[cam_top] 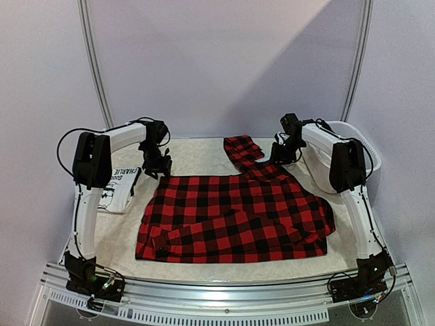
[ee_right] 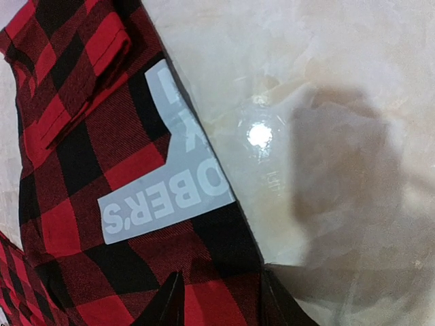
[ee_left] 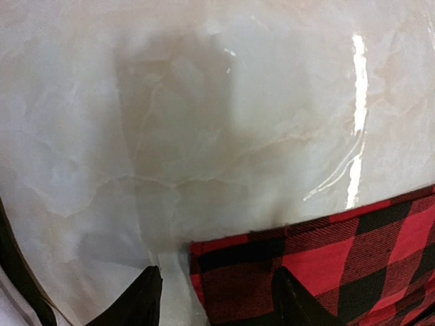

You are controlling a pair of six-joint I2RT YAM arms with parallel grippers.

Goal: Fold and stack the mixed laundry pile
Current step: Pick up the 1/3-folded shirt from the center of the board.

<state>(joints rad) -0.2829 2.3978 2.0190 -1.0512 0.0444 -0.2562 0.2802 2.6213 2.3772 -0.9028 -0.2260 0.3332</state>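
Red-black plaid shirt (cam_top: 238, 217) spread flat on the table (cam_top: 204, 153), long axis left to right, one sleeve pointing to the far side; at its far edge, left fingers (ee_left: 139, 305) and right fingers (ee_right: 170, 305) stand parted, straddling the cloth's border.

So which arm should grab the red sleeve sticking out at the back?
Probably the right. The right gripper hovers open beside that sleeve; the left gripper is at the opposite back corner of the plaid shirt.
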